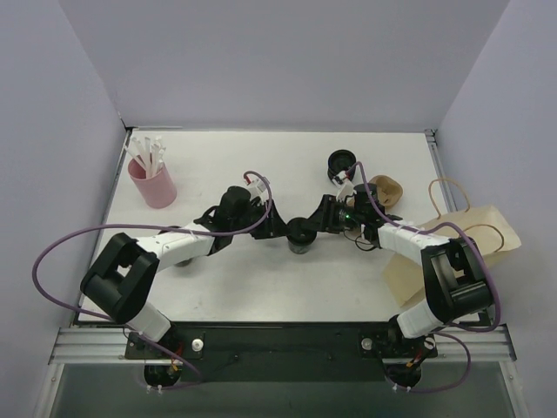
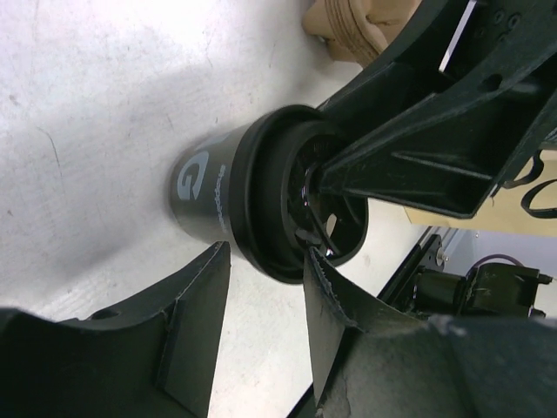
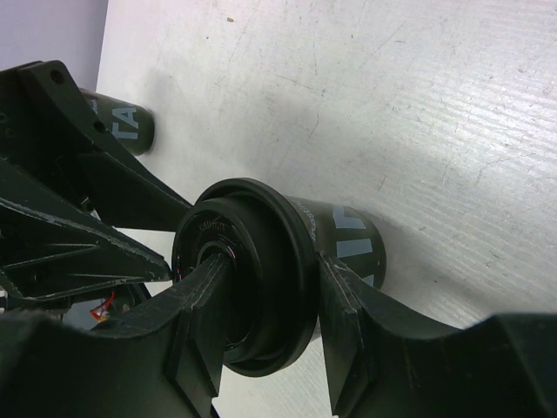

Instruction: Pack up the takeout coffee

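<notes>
one takeout coffee [image 1: 300, 237] stands at the middle of the surface [image 1: 261, 157], with two arms meeting over it. the left pincer [image 1: 280, 228] comes in from the left and the right pincer [image 1: 324, 218] from the right.

in the right wrist view its two fingers [image 3: 204, 331] are clenched across the black lid [image 3: 252, 270], one on the lid's top and one behind its rim. in the left wrist view the left pincer's two fingers [image 2: 187, 340] straddle the lower edge of the lid, but i cannot tell whether they are clamped on it.

one brown paper bag [image 1: 485, 224] stands open at the right edge, well apart from the cup. one pink cup [image 1: 154, 185] at the upper left holds white sticks [image 1: 148, 155], too bunched to count. one short stack of black ribbed rings [image 1: 341, 164] sits above centre, with one tan object [image 1: 388, 190] just beside it. one more dark lettered cylinder [image 3: 130, 126] shows at the upper left of the right wrist view; i cannot tell what it is.
</notes>
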Available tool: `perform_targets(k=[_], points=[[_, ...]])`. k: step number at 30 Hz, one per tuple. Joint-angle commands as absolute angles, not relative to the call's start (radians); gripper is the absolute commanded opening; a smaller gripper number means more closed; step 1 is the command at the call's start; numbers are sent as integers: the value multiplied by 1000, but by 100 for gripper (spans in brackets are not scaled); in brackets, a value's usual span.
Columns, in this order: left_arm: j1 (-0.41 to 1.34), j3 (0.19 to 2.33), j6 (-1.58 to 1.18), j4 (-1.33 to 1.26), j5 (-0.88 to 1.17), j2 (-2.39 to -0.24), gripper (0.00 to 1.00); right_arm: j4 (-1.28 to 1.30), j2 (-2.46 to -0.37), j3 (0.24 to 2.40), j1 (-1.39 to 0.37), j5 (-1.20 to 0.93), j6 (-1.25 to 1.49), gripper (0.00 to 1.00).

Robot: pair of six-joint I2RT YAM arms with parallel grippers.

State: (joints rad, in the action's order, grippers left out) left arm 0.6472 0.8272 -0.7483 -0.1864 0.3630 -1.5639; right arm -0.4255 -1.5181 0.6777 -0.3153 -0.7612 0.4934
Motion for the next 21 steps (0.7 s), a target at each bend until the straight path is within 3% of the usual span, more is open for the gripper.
perform_targets(k=[1,21], points=[[638,851,-723,-230,362,-1603,48,-229,-1588,623,-325,-684,426,29],[563,773,-744,-333,446,-1543,47,-233,-1603,621,-322,-690,425,28]])
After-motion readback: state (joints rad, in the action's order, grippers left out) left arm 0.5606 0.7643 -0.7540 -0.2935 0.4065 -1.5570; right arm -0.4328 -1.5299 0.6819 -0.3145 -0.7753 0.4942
